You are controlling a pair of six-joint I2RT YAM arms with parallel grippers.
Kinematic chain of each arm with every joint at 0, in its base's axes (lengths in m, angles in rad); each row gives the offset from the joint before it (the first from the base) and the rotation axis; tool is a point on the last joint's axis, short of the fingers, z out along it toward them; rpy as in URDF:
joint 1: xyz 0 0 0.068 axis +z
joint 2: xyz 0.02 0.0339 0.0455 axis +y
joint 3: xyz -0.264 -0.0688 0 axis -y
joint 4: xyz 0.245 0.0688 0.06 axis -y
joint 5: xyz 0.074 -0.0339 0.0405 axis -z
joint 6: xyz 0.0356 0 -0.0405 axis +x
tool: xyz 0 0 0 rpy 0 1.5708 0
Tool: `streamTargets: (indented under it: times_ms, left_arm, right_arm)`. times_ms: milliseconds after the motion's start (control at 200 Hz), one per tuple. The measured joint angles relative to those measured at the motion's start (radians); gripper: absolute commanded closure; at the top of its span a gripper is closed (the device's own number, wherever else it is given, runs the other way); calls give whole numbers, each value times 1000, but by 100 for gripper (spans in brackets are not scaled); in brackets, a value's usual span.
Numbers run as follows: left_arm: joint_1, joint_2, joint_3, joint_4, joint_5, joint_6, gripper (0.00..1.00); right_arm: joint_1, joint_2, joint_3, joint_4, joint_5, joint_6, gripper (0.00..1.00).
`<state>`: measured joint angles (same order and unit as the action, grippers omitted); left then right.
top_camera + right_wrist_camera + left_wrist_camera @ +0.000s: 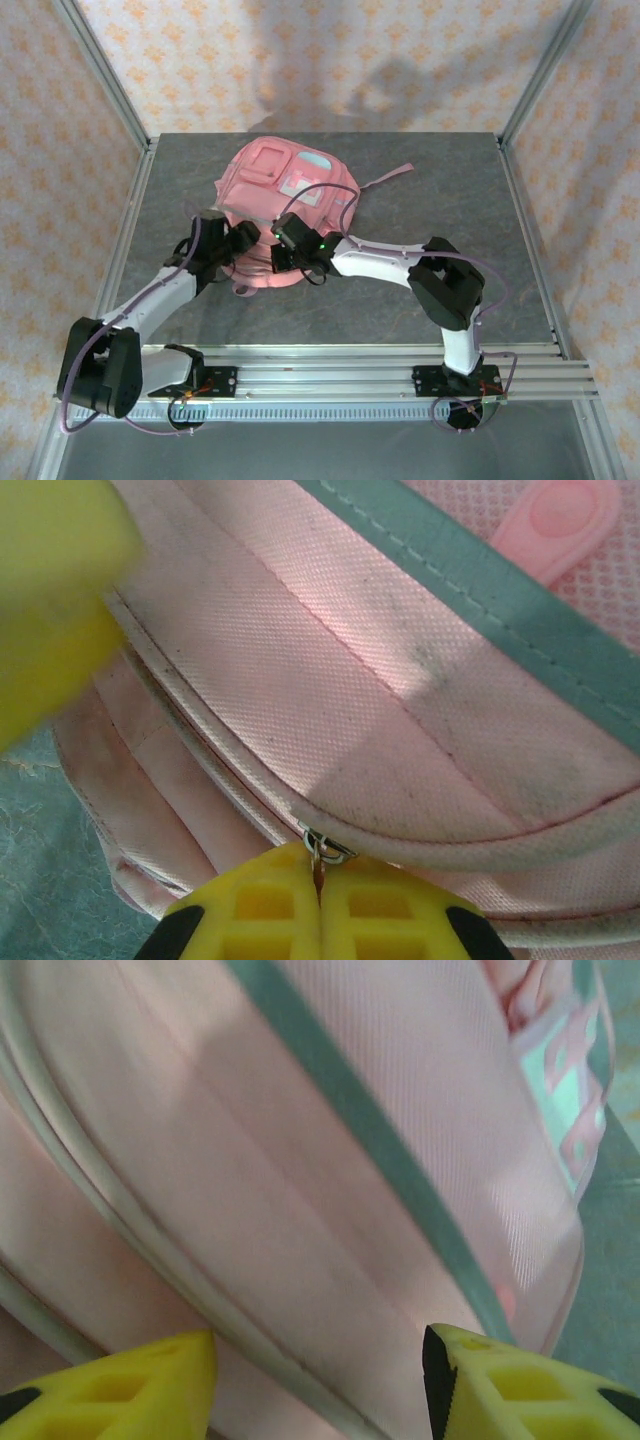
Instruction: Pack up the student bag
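The student bag (290,185) is a pink backpack lying flat in the middle of the table, with its light-blue and white patch (305,180) facing up. My left gripper (245,238) is at the bag's near left edge. In the left wrist view it (320,1360) is open, with pink fabric (300,1160) and a grey trim stripe (380,1130) close in front and nothing between the yellow fingers (150,1380). My right gripper (320,872) is shut on the small metal zipper pull (322,848) at the bag's near seam (350,680).
A loose pink strap (390,175) trails to the right of the bag, and a strap loop (243,290) lies by its near edge. Metal frame posts (120,90) stand at the table's back corners. A blurred yellow shape (50,610) fills the upper left of the right wrist view.
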<state>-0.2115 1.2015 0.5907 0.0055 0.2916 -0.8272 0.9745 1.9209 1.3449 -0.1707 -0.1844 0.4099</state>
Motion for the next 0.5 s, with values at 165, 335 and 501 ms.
streamTargets:
  times_ms: [165,335,501]
  left_arm:
    - [-84,60,-3,77,-12,-68,46]
    - [-102,149,17,100,-44,-105,100]
    - [-103,180,54,97,-61,-110,100]
  right_arm:
    - [0,1,1,0,-3,0,100]
    - [-3,3,1,-5,-2,0,100]
    - [-17,8,1,-8,13,-1,100]
